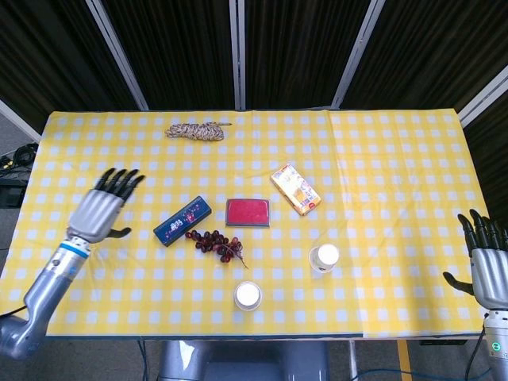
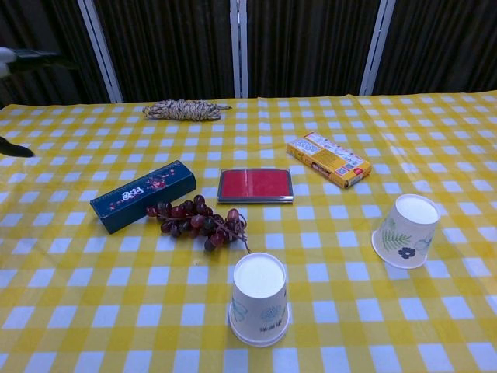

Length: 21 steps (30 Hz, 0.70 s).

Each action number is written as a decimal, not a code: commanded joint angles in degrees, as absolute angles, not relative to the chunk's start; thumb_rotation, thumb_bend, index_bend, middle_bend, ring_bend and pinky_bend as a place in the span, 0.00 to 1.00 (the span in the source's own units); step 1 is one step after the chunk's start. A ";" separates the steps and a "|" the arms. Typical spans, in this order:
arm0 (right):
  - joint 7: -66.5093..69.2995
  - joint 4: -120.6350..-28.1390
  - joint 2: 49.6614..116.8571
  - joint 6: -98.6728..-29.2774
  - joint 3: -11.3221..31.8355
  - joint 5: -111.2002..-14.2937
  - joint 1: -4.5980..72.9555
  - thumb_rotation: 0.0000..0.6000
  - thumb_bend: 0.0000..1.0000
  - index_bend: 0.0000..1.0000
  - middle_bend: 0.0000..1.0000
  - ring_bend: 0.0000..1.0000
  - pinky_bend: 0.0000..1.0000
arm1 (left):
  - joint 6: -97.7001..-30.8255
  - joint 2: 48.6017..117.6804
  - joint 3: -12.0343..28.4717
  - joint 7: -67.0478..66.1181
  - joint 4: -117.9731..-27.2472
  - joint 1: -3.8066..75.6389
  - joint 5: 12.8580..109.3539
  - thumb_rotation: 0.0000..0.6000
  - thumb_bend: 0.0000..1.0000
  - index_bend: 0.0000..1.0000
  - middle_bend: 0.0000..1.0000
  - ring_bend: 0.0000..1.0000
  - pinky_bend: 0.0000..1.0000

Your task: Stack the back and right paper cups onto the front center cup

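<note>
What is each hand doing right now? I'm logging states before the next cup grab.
Left hand: open, fingers spread, holding nothing, raised at the table's left edge.
Right hand: open, holding nothing, beyond the table's right edge.

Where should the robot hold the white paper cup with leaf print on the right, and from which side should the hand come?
The white paper cup with leaf print stands upside down, base up, free on all sides. Probably best to wrap the right hand around its side wall from the right, since that hand waits open at the table's right edge.
</note>
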State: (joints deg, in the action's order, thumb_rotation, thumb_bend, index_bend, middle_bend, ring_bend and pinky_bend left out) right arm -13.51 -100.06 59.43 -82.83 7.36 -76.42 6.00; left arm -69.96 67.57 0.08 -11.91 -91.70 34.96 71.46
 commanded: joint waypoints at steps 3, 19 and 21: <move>-12.69 -99.92 59.90 -79.43 6.78 -76.80 7.67 1.00 0.00 0.00 0.00 0.00 0.00 | -77.14 63.30 1.39 -14.43 -96.39 27.56 65.35 1.00 0.00 0.00 0.00 0.00 0.00; 2.09 -94.33 58.79 -61.85 4.65 -87.84 19.29 1.00 0.00 0.11 0.07 0.01 0.09 | -87.20 59.67 -1.43 -17.87 -106.00 16.24 64.74 1.00 0.00 0.00 0.00 0.00 0.00; 4.71 -92.57 59.56 -61.10 3.73 -92.52 21.36 1.00 0.01 0.14 0.10 0.03 0.13 | -87.63 59.05 -2.11 -17.95 -106.41 15.29 66.22 1.00 0.00 0.00 0.00 0.00 0.00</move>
